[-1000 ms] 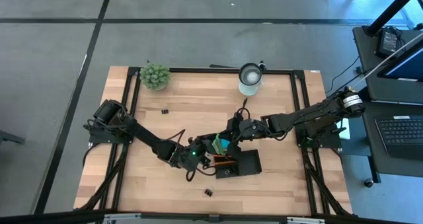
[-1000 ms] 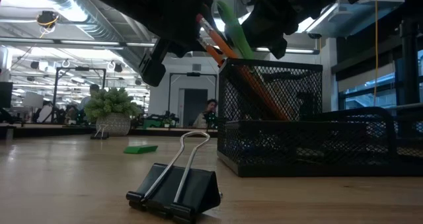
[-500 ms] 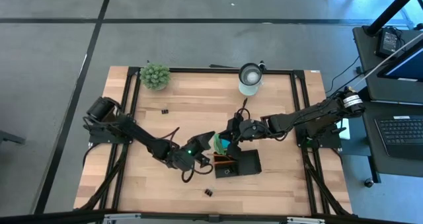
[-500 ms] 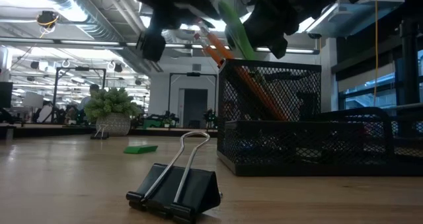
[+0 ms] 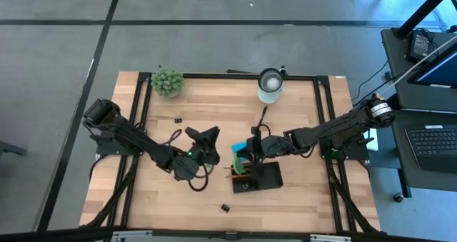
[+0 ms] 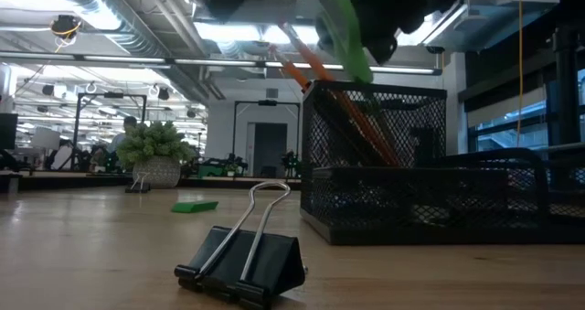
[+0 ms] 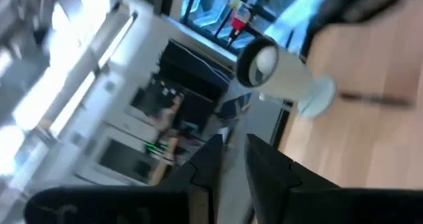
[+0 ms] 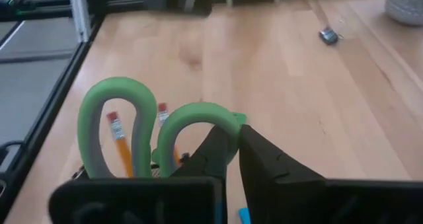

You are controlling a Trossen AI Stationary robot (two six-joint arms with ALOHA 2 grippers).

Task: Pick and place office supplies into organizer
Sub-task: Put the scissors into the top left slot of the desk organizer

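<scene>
My right gripper (image 5: 247, 155) (image 8: 232, 141) hovers over the organizer's tall mesh cup, shut on the green-handled scissors (image 5: 238, 162) (image 6: 344, 31). They slant down toward the cup's rim, and their blades are hidden. The black mesh organizer (image 5: 265, 178) (image 6: 430, 196) stands near the table's middle. Orange pencils (image 6: 302, 70) (image 8: 117, 135) lean inside its cup. My left gripper (image 5: 202, 136) (image 7: 234, 151) is raised to the left of the organizer, narrowly open and holding nothing. A green block (image 6: 194, 206) lies flat on the table. My right gripper pinches one green handle loop (image 8: 221, 118) of the scissors between its two fingers, coming from the table's right and slanting down. The scissors are lifted, tilted, handles uppermost, above the pencils in the cup. My own fingers hide the exact place of contact.
A large black binder clip (image 5: 225, 208) (image 6: 242, 260) lies near the table's near edge, and a tiny clip (image 5: 177, 119) (image 8: 328, 35) lies farther off. The plant ball (image 5: 167, 82) and the white cup (image 5: 270, 83) (image 7: 281, 78) stand at the far edge, with a dark pen (image 7: 370, 98) beside the cup.
My left gripper has drawn back from the organizer, going up and toward the table's left and far side; the pencils stay leaning in the cup. My right gripper has shifted slightly toward the near edge, bringing the scissors closer over the cup and tilting them more.
</scene>
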